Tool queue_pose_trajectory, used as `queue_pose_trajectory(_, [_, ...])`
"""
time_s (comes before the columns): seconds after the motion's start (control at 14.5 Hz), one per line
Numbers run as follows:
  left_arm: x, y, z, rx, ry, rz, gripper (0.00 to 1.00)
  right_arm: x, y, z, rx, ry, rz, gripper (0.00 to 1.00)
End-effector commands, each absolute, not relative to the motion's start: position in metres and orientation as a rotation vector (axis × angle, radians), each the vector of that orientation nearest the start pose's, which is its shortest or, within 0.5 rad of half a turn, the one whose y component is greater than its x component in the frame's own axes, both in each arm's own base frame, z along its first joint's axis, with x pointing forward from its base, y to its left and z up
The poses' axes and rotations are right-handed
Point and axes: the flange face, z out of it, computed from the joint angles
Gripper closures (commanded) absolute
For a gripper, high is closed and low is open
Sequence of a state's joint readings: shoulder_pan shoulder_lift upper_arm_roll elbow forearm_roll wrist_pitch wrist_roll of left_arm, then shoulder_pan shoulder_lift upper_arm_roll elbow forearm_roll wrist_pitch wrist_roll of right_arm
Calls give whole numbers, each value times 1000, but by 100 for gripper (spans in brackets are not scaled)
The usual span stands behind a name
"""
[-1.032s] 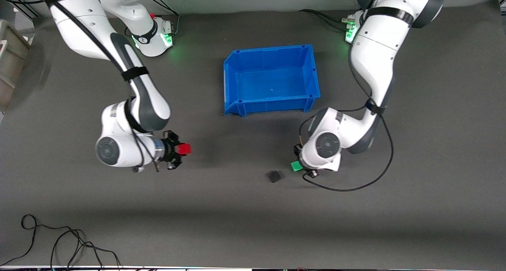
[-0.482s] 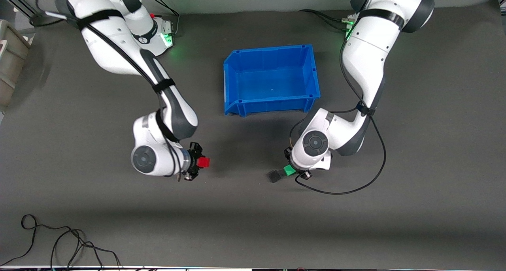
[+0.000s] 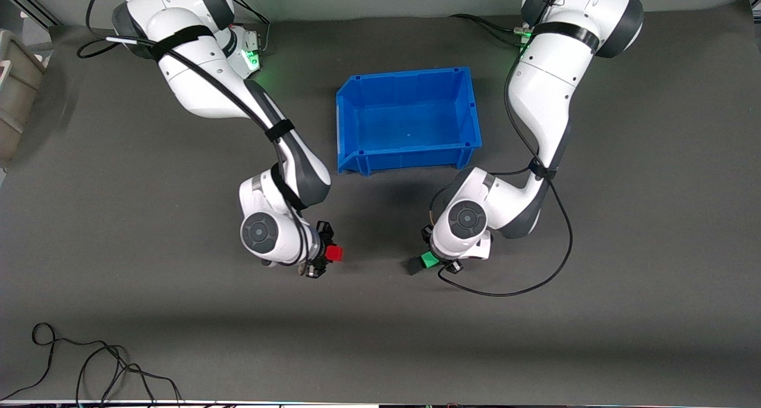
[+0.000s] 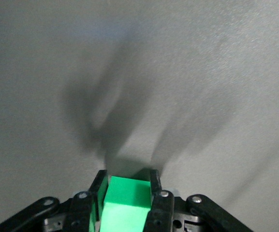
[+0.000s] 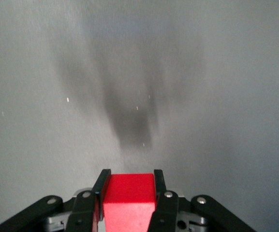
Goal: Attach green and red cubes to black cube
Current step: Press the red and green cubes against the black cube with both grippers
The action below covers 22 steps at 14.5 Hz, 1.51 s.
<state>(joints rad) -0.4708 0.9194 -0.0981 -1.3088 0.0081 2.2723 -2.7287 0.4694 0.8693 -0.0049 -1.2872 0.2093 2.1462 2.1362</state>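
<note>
Claws both loaded, one cube each. Left claw [image 3: 429, 260] is clamped on the green cube [image 3: 427, 259], low over the dark grey surface [image 3: 624, 277] on the camera side of the blue bin [image 3: 408, 158]. In the left wrist view the green cube [image 4: 123, 203] sits squarely between the two black fingers [image 4: 154, 195], both pressed against its sides, with the cube's shadow just ahead of it on the surface.

Black cube [image 3: 412, 266] lies on the surface directly beside the green one, toward the right arm's end. The two appear to be touching, though the front view is too coarse at that spot to be sure, and the left wrist view does not show the black cube clearly.

Right claw [image 3: 330, 254] grips the red cube [image 3: 334, 253], fingers tight on either side of it. The right wrist view shows the same: red cube [image 5: 128, 198] held between the fingers [image 5: 161, 193], bare grey surface ahead with a dark shadow patch. Red cube is well apart from the black cube, toward the right arm's end, with open surface between them.

Blue bin stands upright near the middle of the surface, farther from the front camera than all three cubes. Loose black cable [image 3: 89, 366] lies coiled on the surface at the near edge, at the right arm's end.
</note>
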Motion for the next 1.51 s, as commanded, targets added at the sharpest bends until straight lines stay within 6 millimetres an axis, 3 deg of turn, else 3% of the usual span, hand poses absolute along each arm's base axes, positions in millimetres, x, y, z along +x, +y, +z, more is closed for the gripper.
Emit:
queue_pose_trajectory(0.0, [637,-404,191,1310,2799,-83,100,662,373,220,-1967,2348,169,100])
queue_pose_trajectory(0.28, [638,-406,200,1391,2745,-56,100,650,397,219,-2014,2299,133,100])
queue_pose_trajectory(0.34, [637,-413,205,1463,2692,-46,100,644,412,221,-2016,2275,124,100])
queue_pose_trajectory(0.55, [625,-440,212,1583,2597,-42,100,642,415,211,-2000,2303,67,100])
queue_pose_trajectory(0.69, [616,-460,217,1747,2419,-40,100,634,429,209,-2041,2272,44,100])
queue_pose_trajectory(0.89, [612,-470,219,1871,2279,-32,100,627,444,209,-2044,2261,37,100])
queue_pose_trajectory(1.44, [610,-479,228,1913,2190,-50,100,626,445,206,-2044,2267,26,100])
